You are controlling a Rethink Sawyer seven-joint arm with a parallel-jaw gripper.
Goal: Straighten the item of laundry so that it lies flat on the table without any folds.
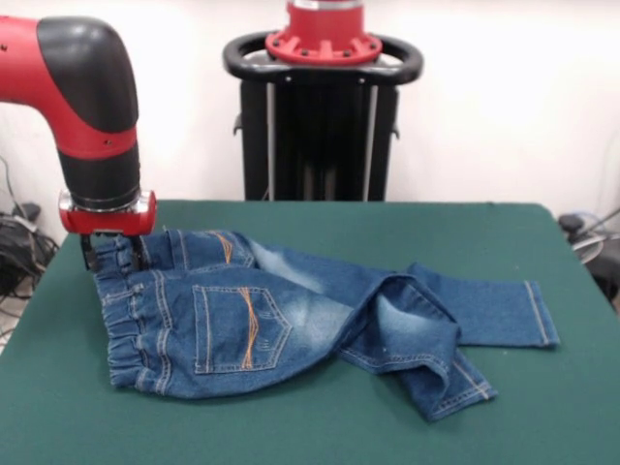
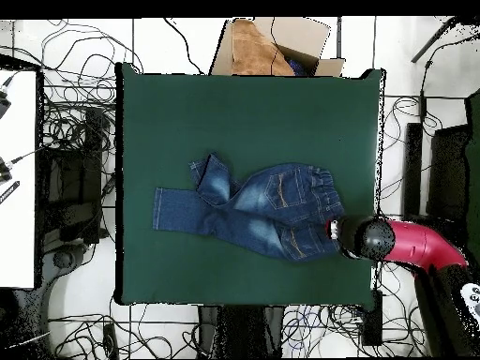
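Your gripper (image 1: pixel 114 254) sits at the jeans' (image 1: pixel 291 320) gathered waistband, far left on the green table (image 1: pixel 320 426); you cannot tell its opening. One leg lies folded over.

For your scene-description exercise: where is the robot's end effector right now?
In the front view the end effector is low at the picture's left, down at the far corner of the jeans' gathered waistband, over the green table.

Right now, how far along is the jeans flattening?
Done: little. The jeans lie on the table, seat mostly spread. In hand: the end effector is down at the waistband's far corner; grip unclear. Left: one leg is folded back across the other, and the waistband is bunched.
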